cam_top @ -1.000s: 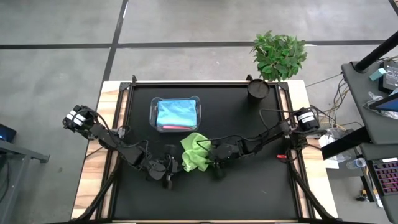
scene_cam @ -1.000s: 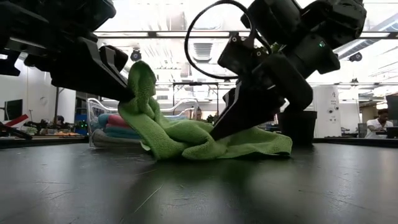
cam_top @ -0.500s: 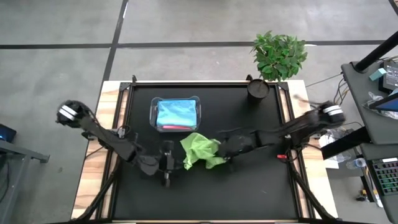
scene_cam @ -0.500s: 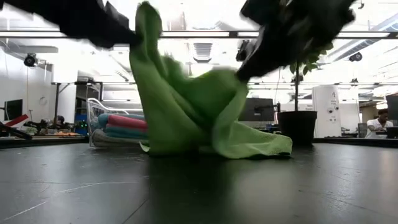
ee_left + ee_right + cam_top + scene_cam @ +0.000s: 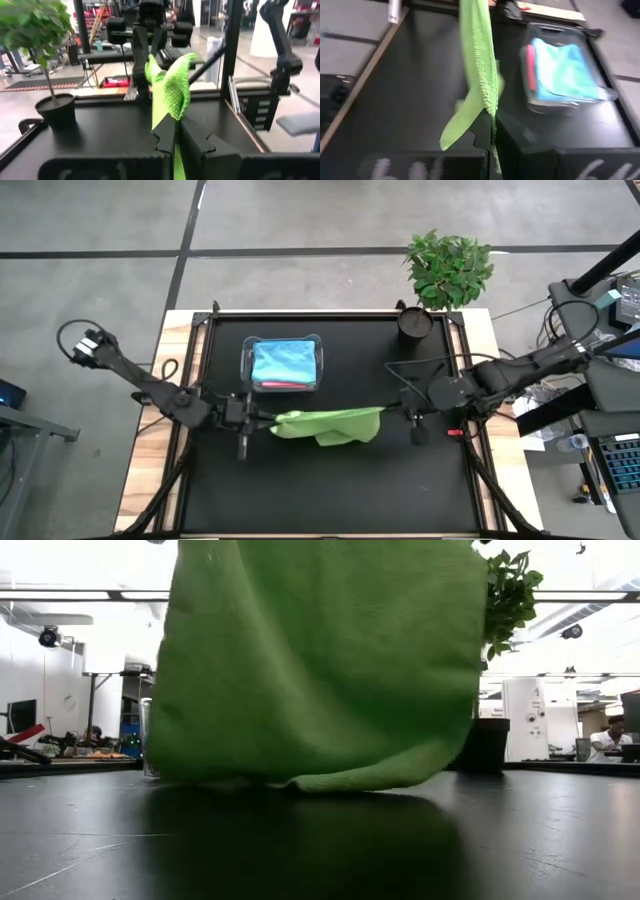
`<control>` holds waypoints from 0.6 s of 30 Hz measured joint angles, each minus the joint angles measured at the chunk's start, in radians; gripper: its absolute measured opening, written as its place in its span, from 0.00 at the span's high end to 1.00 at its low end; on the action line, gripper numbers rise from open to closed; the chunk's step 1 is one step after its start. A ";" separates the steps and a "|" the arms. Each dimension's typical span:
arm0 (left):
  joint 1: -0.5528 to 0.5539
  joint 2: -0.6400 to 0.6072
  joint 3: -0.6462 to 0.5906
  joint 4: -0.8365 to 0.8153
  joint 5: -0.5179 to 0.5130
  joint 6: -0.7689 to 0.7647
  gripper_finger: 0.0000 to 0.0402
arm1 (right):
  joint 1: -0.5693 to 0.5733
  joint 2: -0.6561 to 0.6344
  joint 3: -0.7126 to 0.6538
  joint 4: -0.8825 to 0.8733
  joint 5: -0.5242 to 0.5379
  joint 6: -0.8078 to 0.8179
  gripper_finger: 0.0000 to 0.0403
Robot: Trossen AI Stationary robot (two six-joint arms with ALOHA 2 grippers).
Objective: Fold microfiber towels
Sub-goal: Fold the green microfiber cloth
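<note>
- Spreading step: left gripper (image 5: pixel 262 418) and right gripper (image 5: pixel 392 412) each pinch a corner of the lime green towel (image 5: pixel 330 424), stretched in front of the clear tub (image 5: pixel 283 365).
- Next, I judge: lay it flat, then fold.

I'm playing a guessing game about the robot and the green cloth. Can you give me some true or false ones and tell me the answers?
1. The green towel is stretched out between both arms. True.
2. The left end effector is open and empty. False: it is shut on one edge of the green towel.
3. The right end effector is shut on the green towel. True.
4. The clear tub has nothing in it. False: a light blue towel lies on top inside, with a pink one showing at the edge.
5. The potted plant stands in the middle of the table. False: it is at the far right corner.
</note>
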 joint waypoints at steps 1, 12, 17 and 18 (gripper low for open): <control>0.000 -0.011 0.004 0.000 -0.001 0.000 1.00 | 0.005 0.004 0.029 -0.040 0.023 -0.002 0.98; 0.044 -0.175 0.020 0.015 -0.043 0.032 1.00 | 0.006 0.143 0.425 -0.361 0.276 -0.217 0.98; 0.070 -0.222 0.019 0.015 -0.035 0.126 1.00 | 0.006 0.208 0.532 -0.412 0.317 -0.271 0.98; 0.070 -0.226 0.017 0.013 -0.017 0.158 1.00 | 0.006 0.218 0.542 -0.422 0.317 -0.268 0.98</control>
